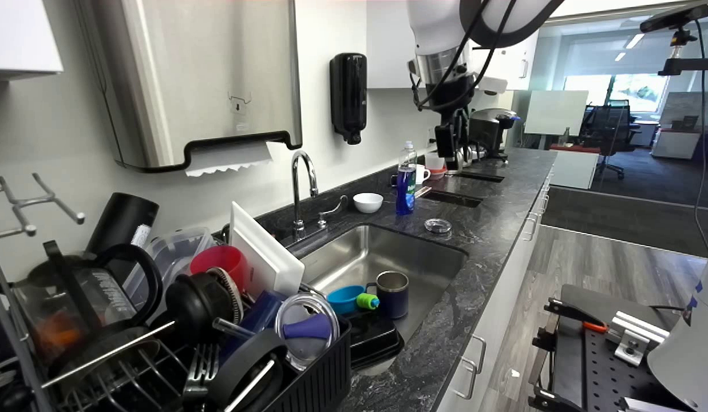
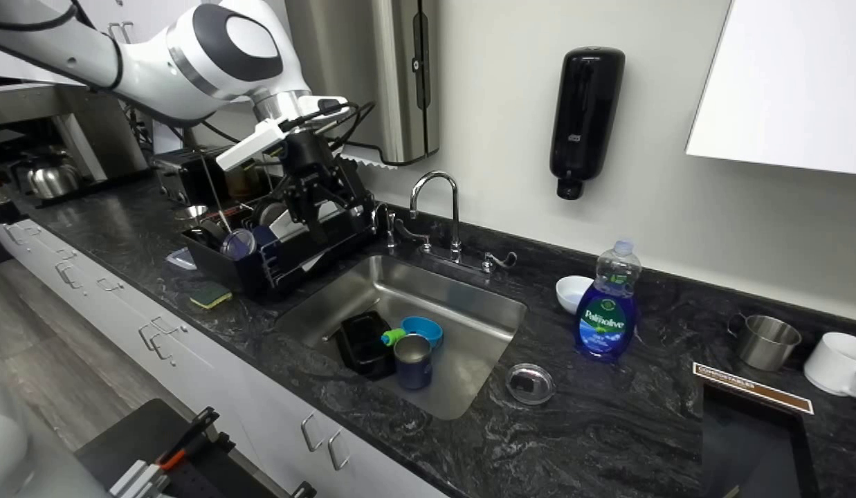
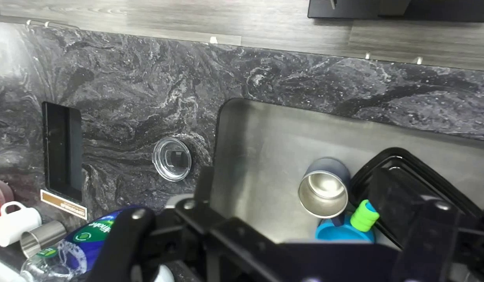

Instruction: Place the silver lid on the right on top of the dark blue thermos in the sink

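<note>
The silver lid lies flat on the dark counter just beyond the sink's end. Its rim is see-through and its middle darker; it shows in an exterior view as a lid beside the sink corner. Inside the sink the dark blue thermos stands upright without a cover, its steel inside visible in the wrist view, where the thermos sits between and beyond my fingers. My gripper hangs high above the sink, jaws wide apart and nothing held. The lid is beyond the left finger in that view.
A blue cup with a green piece and a black tray crowd the thermos. Around the sink stand the faucet, a white bowl, a blue soap bottle and a full dish rack.
</note>
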Robot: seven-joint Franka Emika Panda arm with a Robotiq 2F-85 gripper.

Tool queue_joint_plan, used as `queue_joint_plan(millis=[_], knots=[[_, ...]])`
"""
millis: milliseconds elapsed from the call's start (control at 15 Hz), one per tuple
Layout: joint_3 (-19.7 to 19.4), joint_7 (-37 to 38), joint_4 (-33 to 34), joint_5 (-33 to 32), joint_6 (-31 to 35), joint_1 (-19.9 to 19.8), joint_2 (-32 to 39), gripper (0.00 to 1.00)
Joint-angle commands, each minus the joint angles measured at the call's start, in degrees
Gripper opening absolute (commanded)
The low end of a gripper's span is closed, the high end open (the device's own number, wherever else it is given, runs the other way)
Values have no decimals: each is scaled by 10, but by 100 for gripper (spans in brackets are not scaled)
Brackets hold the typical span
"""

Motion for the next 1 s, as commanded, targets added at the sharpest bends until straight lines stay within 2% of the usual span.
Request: queue_joint_plan(millis=[0, 133, 200, 933], knots=[[-7, 20, -12, -41, 31, -16, 16, 100], [-13, 31, -14, -55, 27, -21, 24, 100], [-13, 17, -9, -40, 16, -16, 21, 100], [-14, 18, -9, -41, 15, -15, 21, 100]])
